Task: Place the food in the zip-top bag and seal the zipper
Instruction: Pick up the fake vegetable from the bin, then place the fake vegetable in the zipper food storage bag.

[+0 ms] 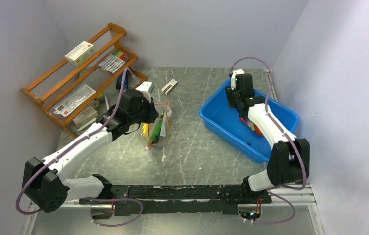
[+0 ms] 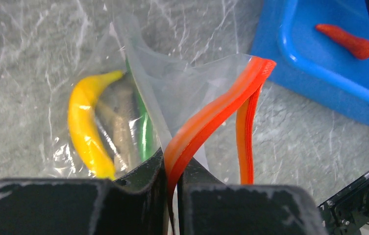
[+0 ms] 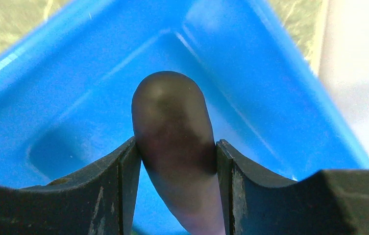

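Observation:
The clear zip-top bag (image 2: 172, 88) stands on the table, mouth held apart. My left gripper (image 2: 172, 166) is shut on one side of its red-orange zipper (image 2: 211, 112); the other side (image 2: 245, 142) hangs free. Inside the bag lie a yellow banana-like piece (image 2: 84, 127), a green pod (image 2: 144, 132) and a greyish piece (image 2: 121, 132). In the top view the bag (image 1: 159, 126) sits just right of the left gripper (image 1: 152, 113). My right gripper (image 3: 175, 152) is shut on the dark purple eggplant (image 3: 172, 122) inside the blue bin (image 3: 74, 98). A red-orange chili (image 2: 346, 40) lies in the bin.
The blue bin (image 1: 221, 122) stands at the right of the table, with the right arm reaching into it (image 1: 238, 100). A wooden rack (image 1: 50, 93) with markers and packets fills the back left. A small grey-white block (image 1: 169, 86) lies behind the bag.

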Robot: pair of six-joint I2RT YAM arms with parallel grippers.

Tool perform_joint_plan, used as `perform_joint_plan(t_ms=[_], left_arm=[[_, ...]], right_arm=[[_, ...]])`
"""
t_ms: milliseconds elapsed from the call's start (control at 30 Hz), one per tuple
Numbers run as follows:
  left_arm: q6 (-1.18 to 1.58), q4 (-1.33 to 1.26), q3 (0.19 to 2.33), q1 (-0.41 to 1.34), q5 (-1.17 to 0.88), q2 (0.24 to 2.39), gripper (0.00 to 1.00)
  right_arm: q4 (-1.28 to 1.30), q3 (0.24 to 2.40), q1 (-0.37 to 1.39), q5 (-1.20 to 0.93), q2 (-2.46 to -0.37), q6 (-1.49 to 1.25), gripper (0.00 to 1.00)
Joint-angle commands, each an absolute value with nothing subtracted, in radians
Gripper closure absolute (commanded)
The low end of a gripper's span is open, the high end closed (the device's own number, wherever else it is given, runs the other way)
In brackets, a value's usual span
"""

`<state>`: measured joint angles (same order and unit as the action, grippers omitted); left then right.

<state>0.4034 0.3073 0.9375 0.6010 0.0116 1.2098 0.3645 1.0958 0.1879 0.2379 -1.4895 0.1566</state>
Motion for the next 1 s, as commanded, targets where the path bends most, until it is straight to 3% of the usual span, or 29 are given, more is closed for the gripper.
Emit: perform_joint_plan(t_ms=[0, 167, 400, 733, 967], left_arm=[[0.377, 0.315, 1.012, 0.593, -0.015, 1.194, 0.93], [0.390, 0.339, 1.023, 0.594, 0.010, 1.198, 0.93], [0.444, 0.360, 1.051, 0.593, -0.055, 1.188, 0.93], [0.436, 0.426, 1.119, 0.594, -0.045, 1.200, 0.93], [0.461, 0.422, 1.088, 0.593, -0.095, 1.181, 0.93]], right_arm=[[0.356, 1.172, 0.201, 0.281, -1.364, 0.107, 0.67], [0.380, 1.197, 0.229, 0.157, -1.252, 0.045, 0.67], [0.217, 1.076, 0.320, -0.127, -1.039, -0.066, 0.68], [-0.451, 0.756, 0.369, -0.642, -0.803, -0.250, 0.69], [-0.707, 0.685, 0.453, -0.738, -0.860, -0.246, 0.69]])
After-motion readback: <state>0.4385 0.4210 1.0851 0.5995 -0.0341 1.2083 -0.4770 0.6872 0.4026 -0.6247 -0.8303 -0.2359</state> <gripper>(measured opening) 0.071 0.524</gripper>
